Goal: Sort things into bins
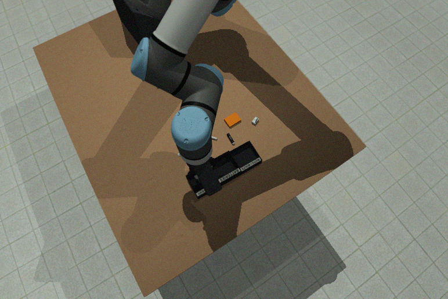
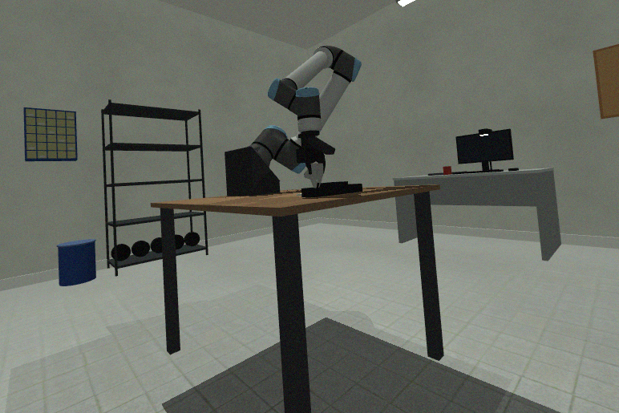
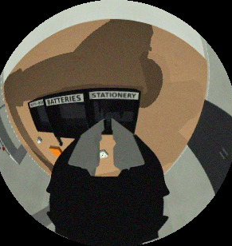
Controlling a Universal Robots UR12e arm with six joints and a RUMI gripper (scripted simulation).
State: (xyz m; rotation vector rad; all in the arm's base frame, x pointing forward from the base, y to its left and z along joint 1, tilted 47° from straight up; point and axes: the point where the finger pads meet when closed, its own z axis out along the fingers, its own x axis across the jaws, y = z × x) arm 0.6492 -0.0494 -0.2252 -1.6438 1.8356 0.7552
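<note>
Three black bins (image 1: 246, 155) stand upright in a row on the table. An orange block (image 1: 232, 119), a small black battery (image 1: 230, 138) and a little white piece (image 1: 255, 121) lie near them.
</note>
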